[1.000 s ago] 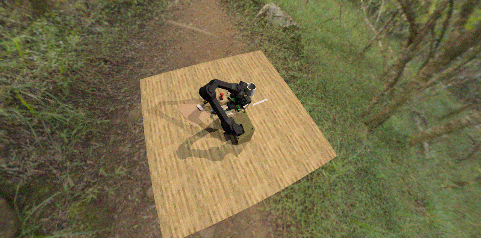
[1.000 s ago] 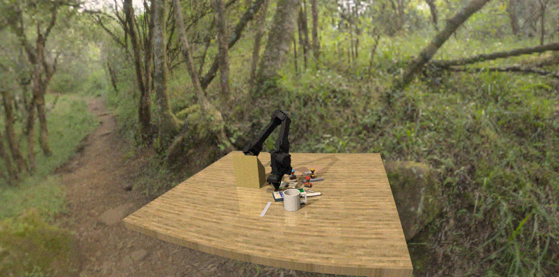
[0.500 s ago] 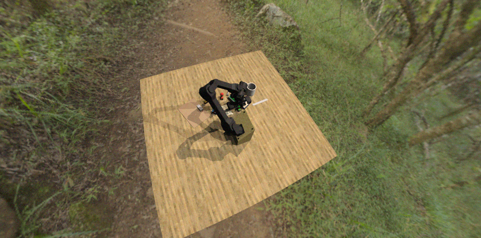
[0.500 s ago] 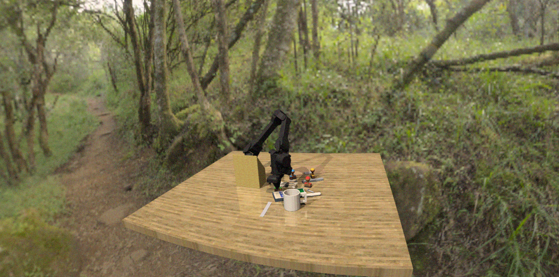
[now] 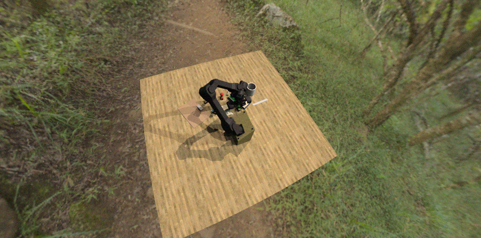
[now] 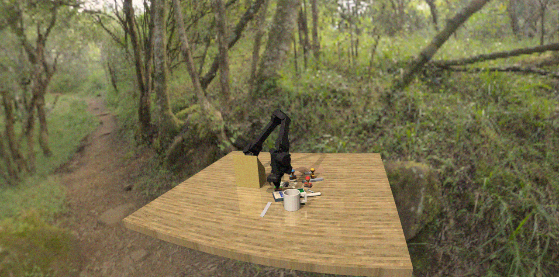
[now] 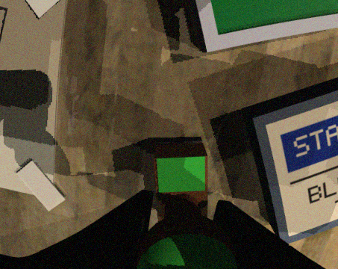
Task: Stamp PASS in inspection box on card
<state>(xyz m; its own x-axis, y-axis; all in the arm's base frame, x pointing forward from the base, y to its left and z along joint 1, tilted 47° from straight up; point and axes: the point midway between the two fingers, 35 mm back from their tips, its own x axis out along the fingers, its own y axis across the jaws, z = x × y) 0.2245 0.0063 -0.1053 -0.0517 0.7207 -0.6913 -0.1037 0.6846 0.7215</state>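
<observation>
My gripper (image 7: pixel 183 206) (image 6: pixel 277 187) is shut on the green-knobbed stamp (image 7: pixel 180 174) (image 5: pixel 239 109), around its neck below the knob. The stamp is upright, on or very near the bench; no PASS lettering is readable. The card (image 7: pixel 30 35) (image 5: pixel 229 112) lies left of it in the wrist view, with part of the thin black box outline (image 7: pixel 0 37) showing at the edge. The open pad (image 7: pixel 280 15) (image 6: pixel 301 190) with green ink surface lies at the upper right of the wrist view. Its print face is hidden beneath the stamp.
A box marked STAMP and BLUE (image 7: pixel 318 149) (image 6: pixel 277 196) stands close to the right finger. A grey mug (image 5: pixel 251 89) (image 6: pixel 291 201) and white strip (image 5: pixel 260 102) (image 6: pixel 265 209) lie beyond. Red (image 5: pixel 221 95) (image 6: pixel 308 181), blue (image 6: pixel 292 174) and yellow (image 6: pixel 312 172) stamps stand on the other side.
</observation>
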